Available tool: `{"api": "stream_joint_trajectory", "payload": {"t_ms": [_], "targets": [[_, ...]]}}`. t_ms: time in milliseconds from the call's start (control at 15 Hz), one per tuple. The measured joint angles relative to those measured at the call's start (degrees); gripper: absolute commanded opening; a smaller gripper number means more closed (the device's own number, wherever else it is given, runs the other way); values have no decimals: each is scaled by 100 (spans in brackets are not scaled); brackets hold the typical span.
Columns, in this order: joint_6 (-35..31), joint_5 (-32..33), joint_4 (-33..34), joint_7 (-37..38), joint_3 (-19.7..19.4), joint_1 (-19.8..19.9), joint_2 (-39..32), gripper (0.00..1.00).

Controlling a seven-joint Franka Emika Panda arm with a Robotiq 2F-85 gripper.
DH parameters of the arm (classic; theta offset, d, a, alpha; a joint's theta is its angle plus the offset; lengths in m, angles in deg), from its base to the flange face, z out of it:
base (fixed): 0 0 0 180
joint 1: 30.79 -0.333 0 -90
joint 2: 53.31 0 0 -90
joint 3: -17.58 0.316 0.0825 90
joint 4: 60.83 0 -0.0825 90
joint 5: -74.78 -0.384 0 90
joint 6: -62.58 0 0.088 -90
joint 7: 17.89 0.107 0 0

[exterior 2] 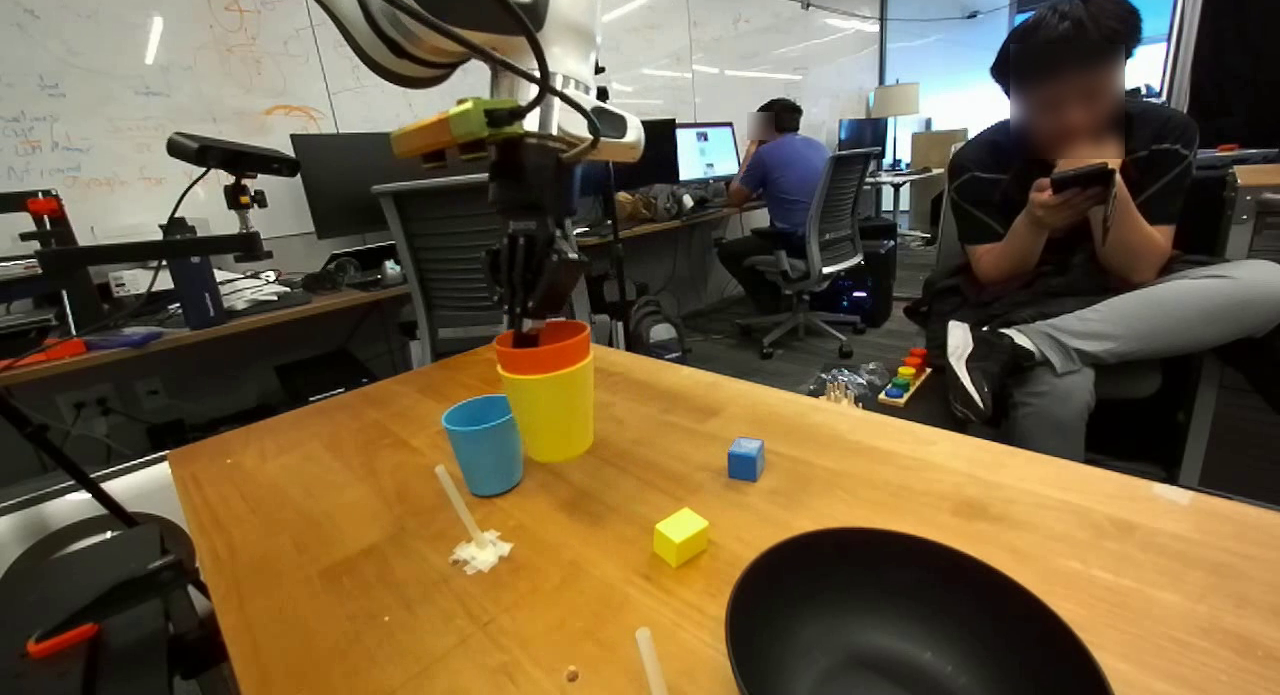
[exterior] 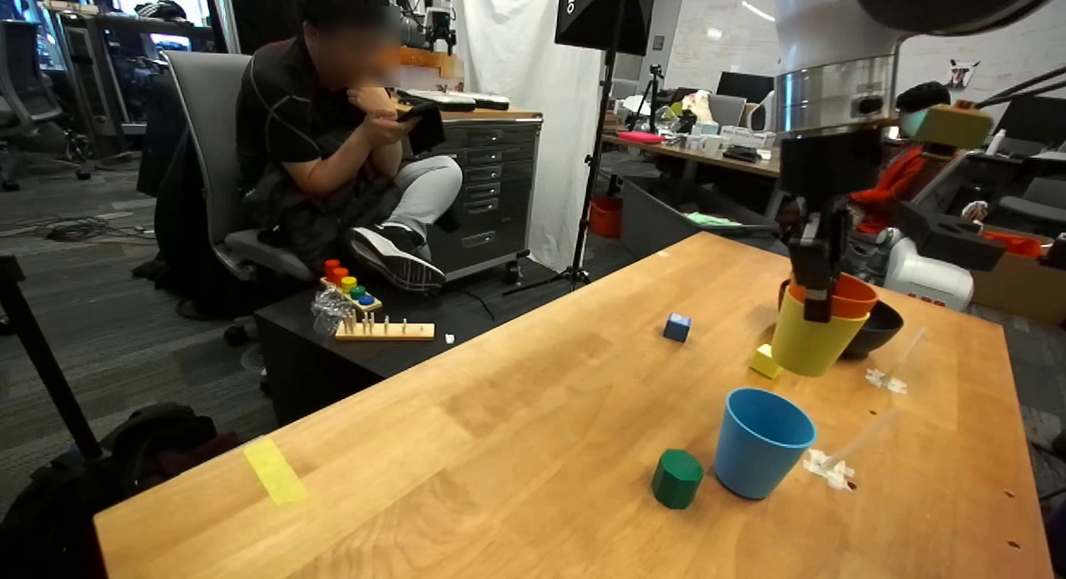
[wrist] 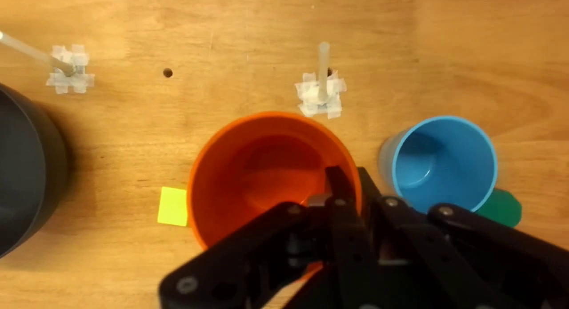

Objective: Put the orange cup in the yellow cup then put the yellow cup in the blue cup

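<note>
The orange cup (exterior: 851, 296) sits inside the yellow cup (exterior: 806, 346), its rim standing above the yellow rim in both exterior views. My gripper (exterior: 819, 304) is shut on their walls, one finger inside the orange cup and one outside over the yellow side. The stack is held above the table, slightly tilted. In the wrist view the orange cup (wrist: 266, 151) hides the yellow cup, and the gripper (wrist: 350, 171) pinches the orange rim. The blue cup (exterior: 754, 458) stands upright and apart; it is right of the held cups in the wrist view (wrist: 464, 166) and partly behind them in an exterior view (exterior 2: 485, 445).
A green block (exterior: 677, 479) stands close beside the blue cup. A yellow block (exterior 2: 681, 537), a blue block (exterior 2: 746, 458) and a black bowl (exterior 2: 890, 615) are on the table. Thin posts rise from taped bases, one (wrist: 322, 84) near the blue cup and one (wrist: 69, 71) near the bowl.
</note>
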Motion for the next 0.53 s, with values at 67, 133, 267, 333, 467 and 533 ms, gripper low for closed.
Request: {"api": "stream_joint_trajectory", "payload": {"t_ms": [67,133,267,333,467,533], "targets": [[-5,0,-193,-94,38,-3,214,2],[-7,0,-376,-185,77,-12,418,2],[-29,-1,-690,-338,157,-53,770,2],[-79,-1,-829,-406,202,-82,923,2],[-195,-14,-1050,-502,281,-158,1152,2],[-259,-27,-1144,-534,312,-206,1237,2]]}}
